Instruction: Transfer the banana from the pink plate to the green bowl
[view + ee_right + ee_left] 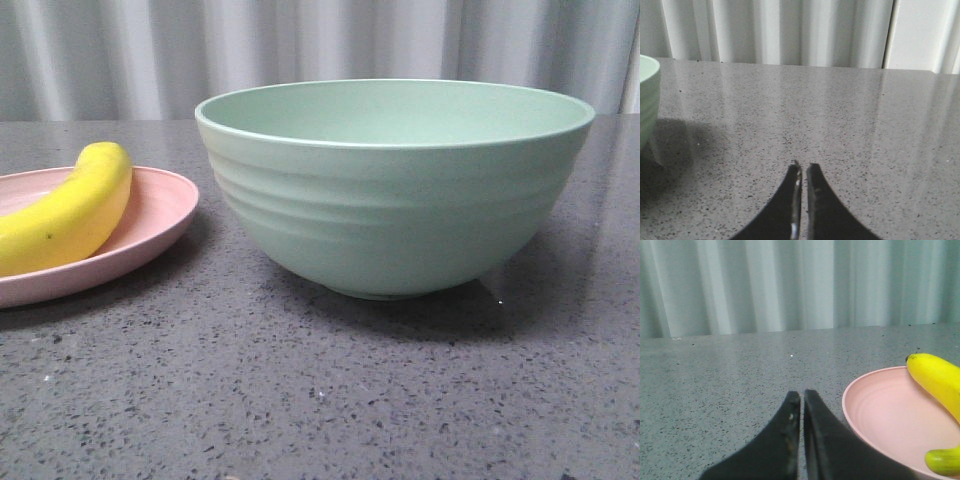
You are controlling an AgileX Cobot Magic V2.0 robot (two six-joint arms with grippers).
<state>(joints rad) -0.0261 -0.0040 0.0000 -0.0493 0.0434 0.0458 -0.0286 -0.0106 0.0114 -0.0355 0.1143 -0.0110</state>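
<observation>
The banana (68,210) is lying on the pink plate (160,215), just beside the green bowl (390,190). Both tools, left tool (802,399) and right tool (803,170), are sitting pinched together, gripping nothing. That smooth curved fruit is looking likely to roll or slip from a shallow grasp, I reckon.

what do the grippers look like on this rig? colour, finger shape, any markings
Both wrist views show the same design. The left gripper has two matte black fingers, wide at the base and curving in to narrow tips, with a few pale scuff specks near one tip. The right gripper matches, with a shiny metallic strip along an inner finger edge. No cables, labels or arm links visible.
</observation>
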